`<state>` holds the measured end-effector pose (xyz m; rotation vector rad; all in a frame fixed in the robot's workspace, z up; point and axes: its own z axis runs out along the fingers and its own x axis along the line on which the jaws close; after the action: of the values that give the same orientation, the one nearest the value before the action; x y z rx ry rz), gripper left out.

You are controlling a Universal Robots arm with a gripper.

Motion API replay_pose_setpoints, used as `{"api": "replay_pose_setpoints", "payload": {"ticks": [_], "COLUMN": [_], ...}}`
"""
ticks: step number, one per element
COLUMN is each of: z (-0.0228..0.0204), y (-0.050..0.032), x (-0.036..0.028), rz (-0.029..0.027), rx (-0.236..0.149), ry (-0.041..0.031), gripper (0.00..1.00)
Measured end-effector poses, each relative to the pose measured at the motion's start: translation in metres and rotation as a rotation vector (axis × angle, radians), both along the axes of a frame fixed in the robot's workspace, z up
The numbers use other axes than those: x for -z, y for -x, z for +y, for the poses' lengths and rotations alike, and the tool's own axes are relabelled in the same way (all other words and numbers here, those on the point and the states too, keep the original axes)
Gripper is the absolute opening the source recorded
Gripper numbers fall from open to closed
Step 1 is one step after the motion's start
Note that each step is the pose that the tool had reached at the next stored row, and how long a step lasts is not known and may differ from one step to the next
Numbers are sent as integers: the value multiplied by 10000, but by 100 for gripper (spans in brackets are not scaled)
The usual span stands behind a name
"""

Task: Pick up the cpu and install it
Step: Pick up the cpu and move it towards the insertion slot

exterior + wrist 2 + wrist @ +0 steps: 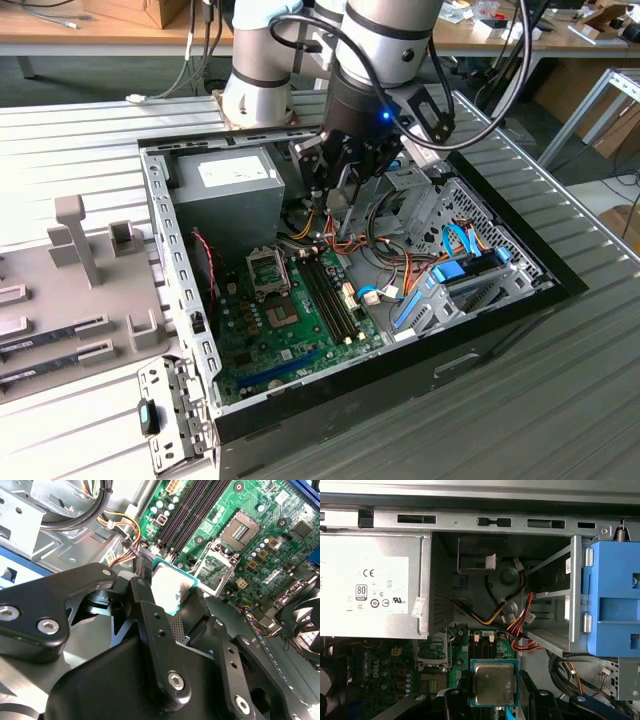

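Observation:
My gripper (340, 203) hangs inside the open computer case, above the motherboard (290, 345) and near the cable bundle. It is shut on the cpu (172, 587), a small square chip with a silvery top and green rim, held by its edges between the black fingers (150, 612). In the first wrist view the cpu (494, 682) sits between the fingers (527, 697). The square socket (281, 316) lies open on the board, its hinged bracket (268, 268) raised. In the second wrist view the socket (241, 530) and bracket (212, 571) are beyond the chip, apart from it.
The grey power supply box (225, 190) stands at the case's back. Long empty memory slots (330, 290) lie beside the socket. Coloured cables (400, 265) and a blue drive bracket (455, 280) crowd the exterior view's right. A black fan (305, 630) sits near the board.

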<state>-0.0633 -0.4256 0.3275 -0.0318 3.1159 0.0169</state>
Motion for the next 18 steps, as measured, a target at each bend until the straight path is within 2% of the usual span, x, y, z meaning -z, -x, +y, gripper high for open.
{"api": "replay_pose_setpoints", "payload": {"ticks": [18], "z": [-9], "y": [52], "x": [18], "rz": [0], "rx": [0], "ry": [0], "gripper": [47]}}
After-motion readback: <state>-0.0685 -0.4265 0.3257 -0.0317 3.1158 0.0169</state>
